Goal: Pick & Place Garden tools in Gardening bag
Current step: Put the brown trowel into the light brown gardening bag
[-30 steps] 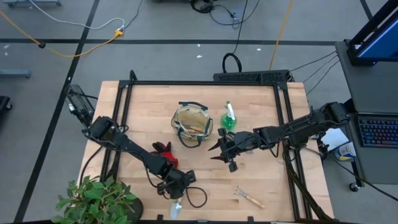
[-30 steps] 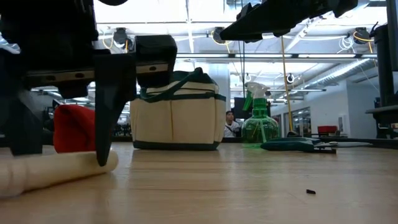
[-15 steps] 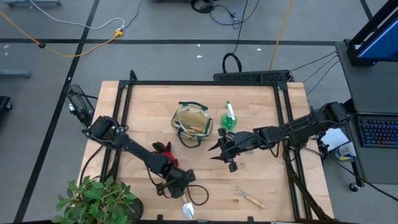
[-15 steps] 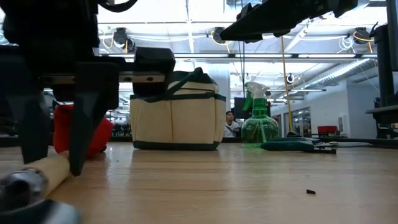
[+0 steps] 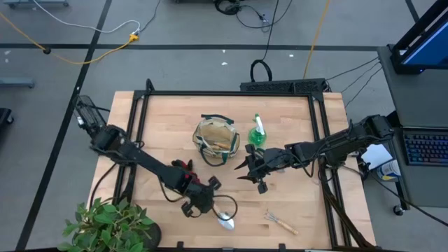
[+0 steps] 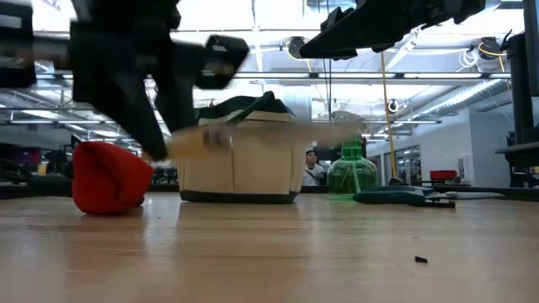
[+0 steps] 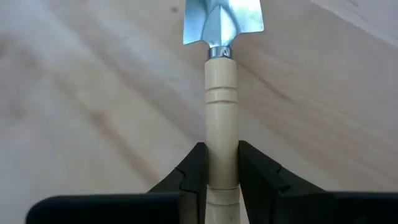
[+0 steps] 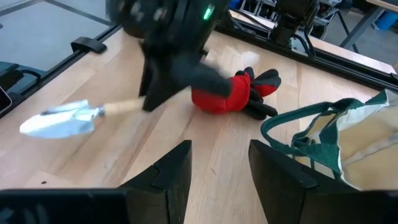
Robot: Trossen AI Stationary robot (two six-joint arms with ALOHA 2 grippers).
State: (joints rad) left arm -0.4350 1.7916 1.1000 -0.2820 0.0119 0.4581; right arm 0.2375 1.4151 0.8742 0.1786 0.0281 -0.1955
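**Trowel up, bag next**

Wooden worktop (image 5: 294, 126), dark frame round it, workshop floor and cables beyond. Left claw (image 7: 217, 163) is clenched on the trowel (image 7: 221, 93) low on its pale handle, fingers (image 7: 194, 167) pressing both sides, blade pointing out ahead. From above, the blade (image 5: 225, 222) shows near the front edge, and the level view has the tool clear of the wood, carried roughly flat. The bag (image 5: 216, 137) sits mid-worktop, mouth open, something wooden already inside. The glove (image 5: 183, 166) lies between claw and bag. The spray bottle (image 5: 257, 133) stands just beside the bag's right side, the fork (image 5: 279, 222) lies near the front right, and the shears (image 6: 404, 196) rest on the wood.

Right claw (image 8: 219, 163) hangs spread and empty, close to the bag's right.

Doing it well, I'd say: keep the lift high enough to clear the glove and the green rim, then tip the blade down so it enters first. Grip is far back on the handle, so the heavy end may swing; a slow carry helps. Let go only once the blade is well inside, and mind the loop handles and the right arm nearby.
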